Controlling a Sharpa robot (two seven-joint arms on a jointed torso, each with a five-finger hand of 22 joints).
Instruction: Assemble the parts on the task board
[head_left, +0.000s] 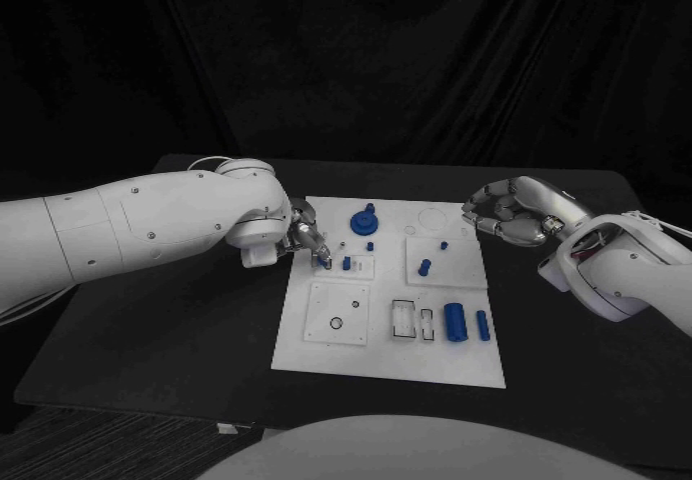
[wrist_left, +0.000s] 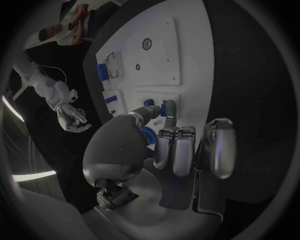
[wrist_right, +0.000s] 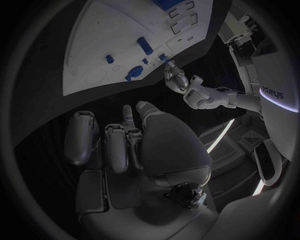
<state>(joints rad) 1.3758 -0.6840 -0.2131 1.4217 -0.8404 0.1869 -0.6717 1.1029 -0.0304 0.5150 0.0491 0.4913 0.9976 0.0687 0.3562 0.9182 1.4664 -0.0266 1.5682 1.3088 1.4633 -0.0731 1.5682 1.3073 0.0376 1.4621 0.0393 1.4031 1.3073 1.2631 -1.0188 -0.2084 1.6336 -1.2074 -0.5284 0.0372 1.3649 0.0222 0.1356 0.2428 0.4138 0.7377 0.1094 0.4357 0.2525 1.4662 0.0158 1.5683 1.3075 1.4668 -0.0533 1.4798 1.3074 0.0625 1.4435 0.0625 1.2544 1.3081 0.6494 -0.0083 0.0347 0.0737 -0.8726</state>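
Black table (head_left: 173, 340) | left hand (head_left: 303, 238) pinches upright peg (head_left: 346, 264) (blue) | right hand (head_left: 512, 212) curled, empty

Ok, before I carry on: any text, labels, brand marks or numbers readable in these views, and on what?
"sharpa": dark lettering, upside down, whole word in view, on the lit white body at the rim of the right wrist view.
Task board: no readable words or numbers; only outlines and holes.
Left hand and right hand: no markings can be read.
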